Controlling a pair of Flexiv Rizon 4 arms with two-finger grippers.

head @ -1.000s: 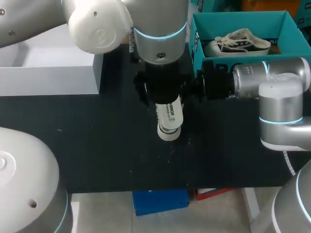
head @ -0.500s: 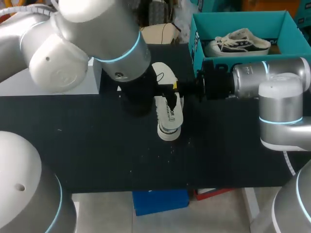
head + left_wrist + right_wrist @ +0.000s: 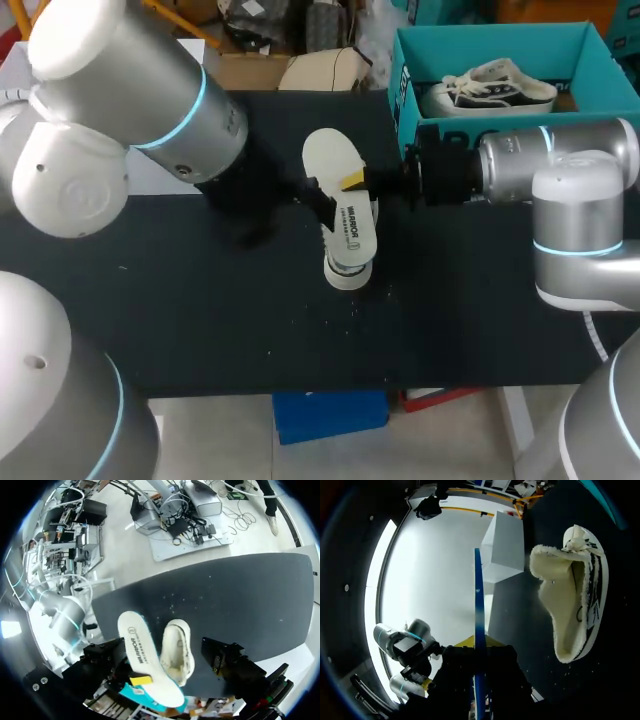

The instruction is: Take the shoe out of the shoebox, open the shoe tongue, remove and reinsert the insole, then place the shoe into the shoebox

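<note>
The cream insole (image 3: 340,190) hangs tilted over the middle of the black table, with my right gripper (image 3: 358,182) shut on its edge. In the right wrist view the insole (image 3: 476,615) shows edge-on as a thin blue line between the right gripper (image 3: 479,682) fingers. The white shoe (image 3: 348,268) with fleece lining lies on the table under the insole, also seen as the shoe (image 3: 572,600) and the shoe (image 3: 177,652). My left gripper (image 3: 315,195) stands open just left of the insole, holding nothing. The teal shoebox (image 3: 402,95) sits at the back right.
A second white shoe (image 3: 490,85) lies inside the shoebox. A white box (image 3: 507,545) stands on the table at the back left. My right arm (image 3: 560,165) lies across the table in front of the shoebox.
My left arm has swung to the left, off the shoe, uncovering the insole. The right gripper has stayed still with the insole in it.
</note>
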